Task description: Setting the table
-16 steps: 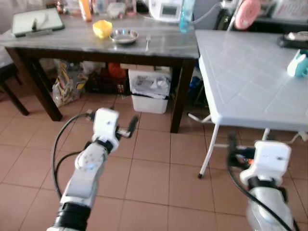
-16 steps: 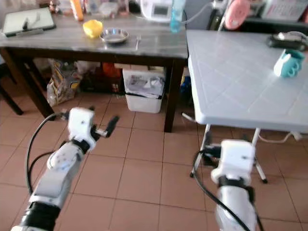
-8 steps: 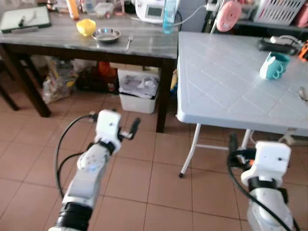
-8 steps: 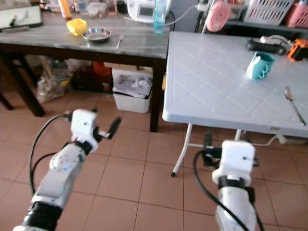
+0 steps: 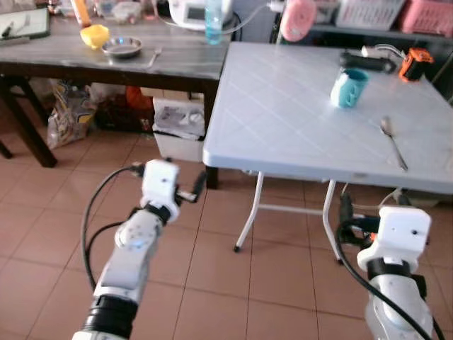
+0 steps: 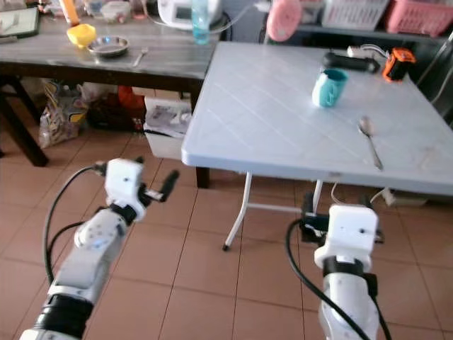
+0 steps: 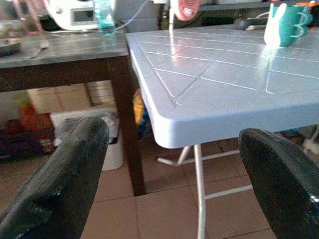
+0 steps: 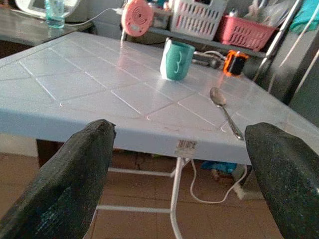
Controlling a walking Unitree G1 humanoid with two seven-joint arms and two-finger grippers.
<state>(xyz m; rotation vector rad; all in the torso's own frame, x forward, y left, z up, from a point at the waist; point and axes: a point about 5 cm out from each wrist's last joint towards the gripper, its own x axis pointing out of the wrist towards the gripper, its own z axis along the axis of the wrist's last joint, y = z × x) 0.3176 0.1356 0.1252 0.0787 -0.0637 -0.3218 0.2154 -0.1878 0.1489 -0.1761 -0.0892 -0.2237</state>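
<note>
1. Both arms raised in front of the body, just short of the edge of the white worktop [image 5: 283, 106]. Left gripper [image 7: 164, 164] spread wide with nothing between the fingers; right gripper [image 8: 177, 174] likewise wide open and holding nothing.
2. Table things split between two places: teal mug [image 5: 348, 86] and spoon [image 5: 393, 144] on the white worktop, with the spoon near the front edge and the mug further back; yellow bowl [image 5: 94, 35], metal dish [image 5: 121, 47] and fork [image 5: 153, 57] well apart from these, on the dark worktop [image 5: 177, 60] to the left.
3. Risk of striking the white worktop's rim on the way in: both grippers sit only a little above the surface and close to its edge, so a forward reach that dips would likely hit the rim instead of clearing the top.
4. Risk of nudging the folding worktop: looks light, so a bump could slide the spoon off the near edge or tip the mug.
5. Risk with the spoon itself: thin, flat and shiny, likely to skid under broad fingers and get pushed over the edge rather than lifted.
6. Risk of clutter getting swept: orange-and-black tool [image 5: 410, 62] and pink fan [image 5: 297, 18] stand near the mug, so an overshoot could knock them.
7. Risk on the floor: white bin [image 5: 178, 127] beside the legs, a snag if walking closer.
</note>
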